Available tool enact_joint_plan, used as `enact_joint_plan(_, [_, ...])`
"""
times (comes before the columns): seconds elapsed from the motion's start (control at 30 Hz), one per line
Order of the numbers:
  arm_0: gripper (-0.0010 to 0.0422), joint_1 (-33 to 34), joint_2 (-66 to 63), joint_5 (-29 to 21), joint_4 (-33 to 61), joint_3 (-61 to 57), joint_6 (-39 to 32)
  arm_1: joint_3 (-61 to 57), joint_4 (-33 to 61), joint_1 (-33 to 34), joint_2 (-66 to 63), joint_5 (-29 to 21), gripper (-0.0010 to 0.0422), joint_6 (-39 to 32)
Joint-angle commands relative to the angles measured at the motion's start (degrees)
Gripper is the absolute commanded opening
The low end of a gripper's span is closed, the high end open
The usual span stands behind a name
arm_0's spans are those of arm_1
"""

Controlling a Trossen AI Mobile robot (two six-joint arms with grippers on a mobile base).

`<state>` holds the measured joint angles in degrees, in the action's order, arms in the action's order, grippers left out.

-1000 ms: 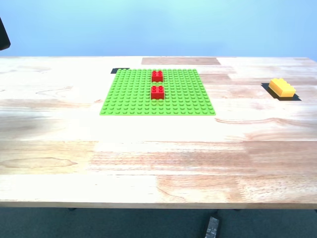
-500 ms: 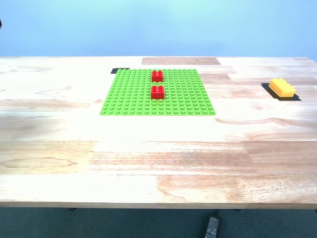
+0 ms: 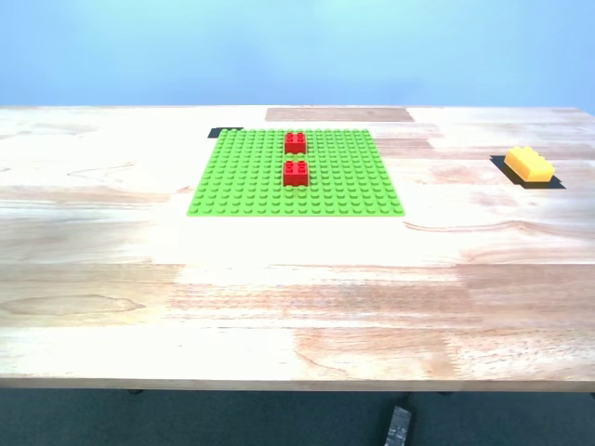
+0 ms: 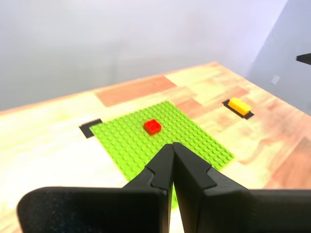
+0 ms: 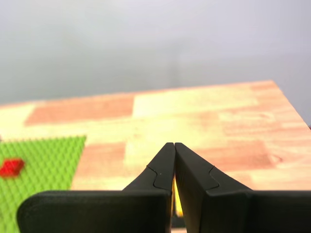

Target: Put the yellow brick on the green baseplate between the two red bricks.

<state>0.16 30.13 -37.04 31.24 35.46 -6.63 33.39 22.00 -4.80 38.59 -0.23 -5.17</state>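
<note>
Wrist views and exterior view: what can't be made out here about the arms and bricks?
- Exterior view: neither arm shows, so which stands where is unknown.
- First wrist view: my first tool covers the nearer red brick; only one red brick shows.
- Second wrist view: my second tool hides the yellow brick, barring a sliver; the green baseplate is blurred and cut off.

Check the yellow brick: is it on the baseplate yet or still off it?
Off. The yellow brick sits on a dark patch on the table, toward the exterior view's right, apart from the green baseplate.
</note>
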Motion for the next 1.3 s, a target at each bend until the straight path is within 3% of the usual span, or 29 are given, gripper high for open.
enact_joint_plan(0.03, [0.0000,0.0,1.3,0.0,2.4,1.8,-2.9,8.3,9.4,0.0,9.2,1.5,0.0000,3.6])
enact_joint_plan(0.17, [0.0000,0.0,2.1,-1.3,3.3,2.6,-3.7,17.7,16.4,0.0,19.1,6.1,0.0000,9.2])
enact_joint_plan(0.4, [0.0000,0.0,2.1,-3.9,2.9,2.3,-3.9,34.9,31.9,2.5,35.8,6.1,0.0005,12.7])
enact_joint_plan(0.57, [0.0000,0.0,2.1,-3.9,2.5,2.3,-3.9,42.9,38.6,5.5,43.0,6.2,0.0059,15.6])
enact_joint_plan(0.9, [0.0000,0.0,2.1,-3.9,3.0,2.3,-5.2,44.2,39.9,6.8,48.3,6.0,0.0252,16.3])
enact_joint_plan(1.3, [0.0000,0.0,2.0,-4.0,4.3,2.3,-5.4,40.8,35.8,6.2,56.9,6.1,0.0262,16.2])
